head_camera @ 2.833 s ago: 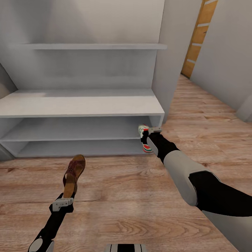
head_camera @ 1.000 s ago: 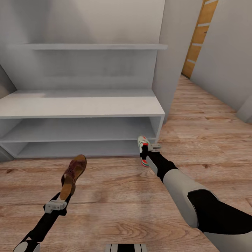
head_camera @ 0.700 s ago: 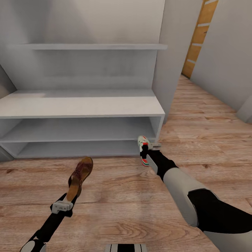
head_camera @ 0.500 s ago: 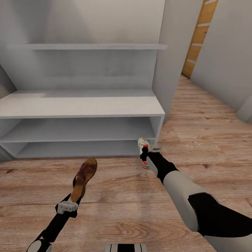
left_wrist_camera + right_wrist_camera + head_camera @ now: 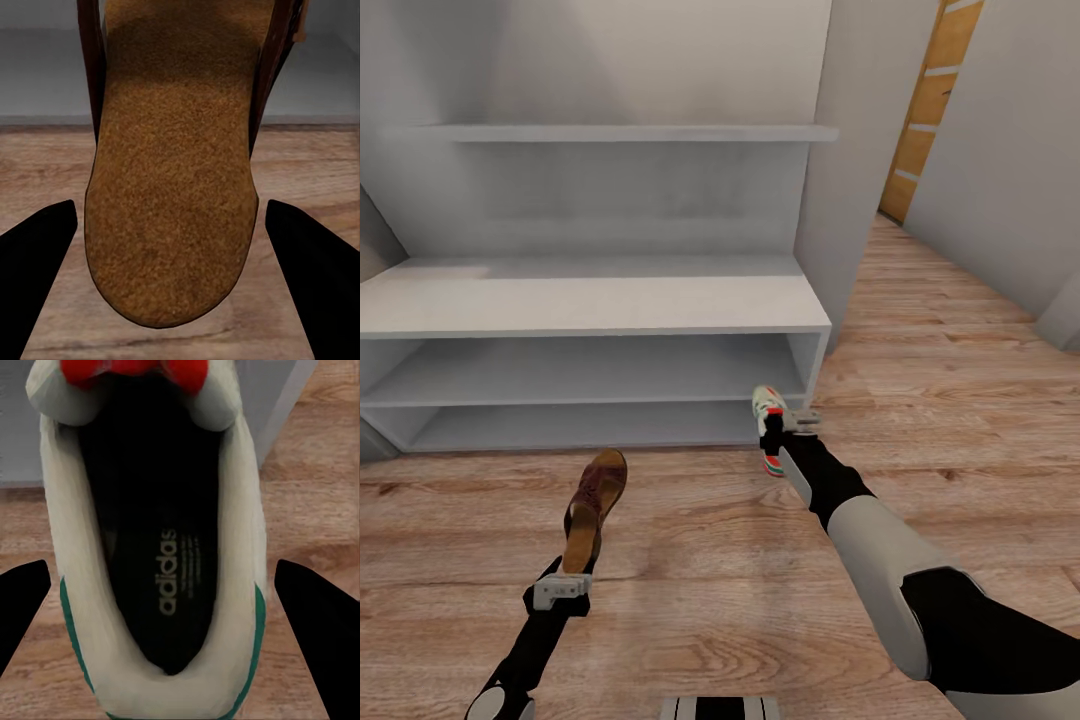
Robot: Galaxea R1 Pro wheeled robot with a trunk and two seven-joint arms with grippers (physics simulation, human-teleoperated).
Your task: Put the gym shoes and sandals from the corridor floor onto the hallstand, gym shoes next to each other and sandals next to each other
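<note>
So you're carrying one shoe per arm right now: your left hand is gripping a sandal by its heel end, and your right hand is gripping a gym shoe, both hanging just above the corridor floor. In the wrist views each shoe is sitting between the fingers, heel nearest the camera. Both are pointing toward the hallstand, the sneaker close to its right end, the sandal near the lower shelf opening. Nothing is sitting on the rack yet, so I'd say you're early on: these two are waiting to be placed, and the other sandal and sneaker, wherever they are, are waiting after that.
</note>
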